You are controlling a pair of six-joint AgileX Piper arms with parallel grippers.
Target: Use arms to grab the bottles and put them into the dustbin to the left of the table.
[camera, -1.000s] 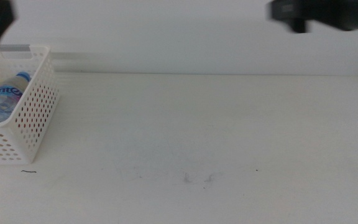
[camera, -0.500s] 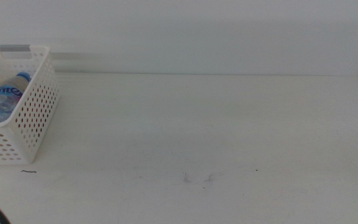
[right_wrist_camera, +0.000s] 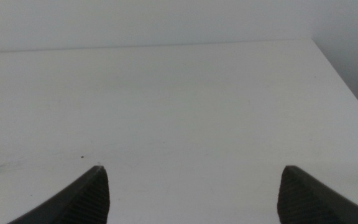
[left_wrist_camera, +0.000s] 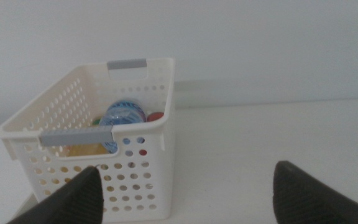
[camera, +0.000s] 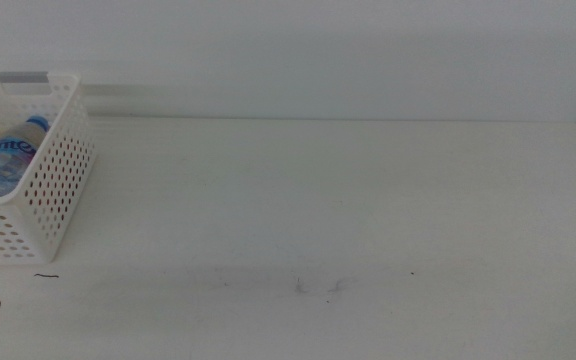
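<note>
left end effector (left_wrist_camera: pixel 185 190), jaws wide and empty, faces the dustbin (left_wrist_camera: pixel 160 134) holding bottles (left_wrist_camera: pixel 122 117).

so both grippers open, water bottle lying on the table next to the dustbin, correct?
Not quite. The water bottle is inside the dustbin, not on the table; the middle and left wrist views show it. The left gripper and right gripper are both open.

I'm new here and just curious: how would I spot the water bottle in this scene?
Look to the white perforated dustbin at the table's left edge. Inside lies a clear water bottle with a blue label; it is the only blue thing there, beside something yellow and a red piece.
</note>
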